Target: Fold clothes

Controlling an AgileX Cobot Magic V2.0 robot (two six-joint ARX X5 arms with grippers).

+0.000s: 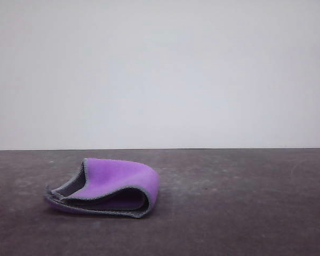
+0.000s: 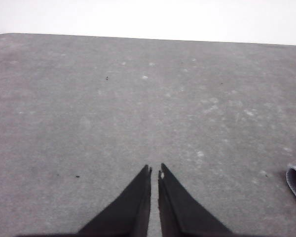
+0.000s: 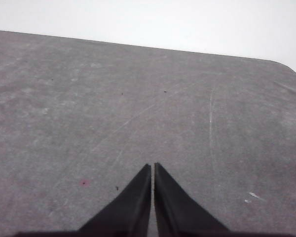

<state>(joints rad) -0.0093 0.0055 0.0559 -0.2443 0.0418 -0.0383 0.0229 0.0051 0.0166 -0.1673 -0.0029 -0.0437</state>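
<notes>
From the front, the cloth (image 1: pixel 109 186) lies loosely folded on the dark table (image 1: pixel 240 202), left of centre, purple outside and its grey face mostly tucked within. At my left wrist, my left gripper (image 2: pixel 155 170) is pressed nearly together over bare table, a cut-off cloth corner beside it. At my right wrist, my right gripper (image 3: pixel 152 167) is pressed together, holding nothing.

Dark grey desk before a plain white wall

The desk (image 1: pixel 245 202) has a matte, dark grey top, mottled with pale scuffs, fine scratches and small light specks; the right wrist view shows long thin scratch lines, a faint reddish spot and a rounded far corner. Behind it stands a bare, off-white wall (image 1: pixel 160 74), meeting the desk's far edge in a straight horizontal line. The light is soft and even, casting only weak shadows on the surface.
</notes>
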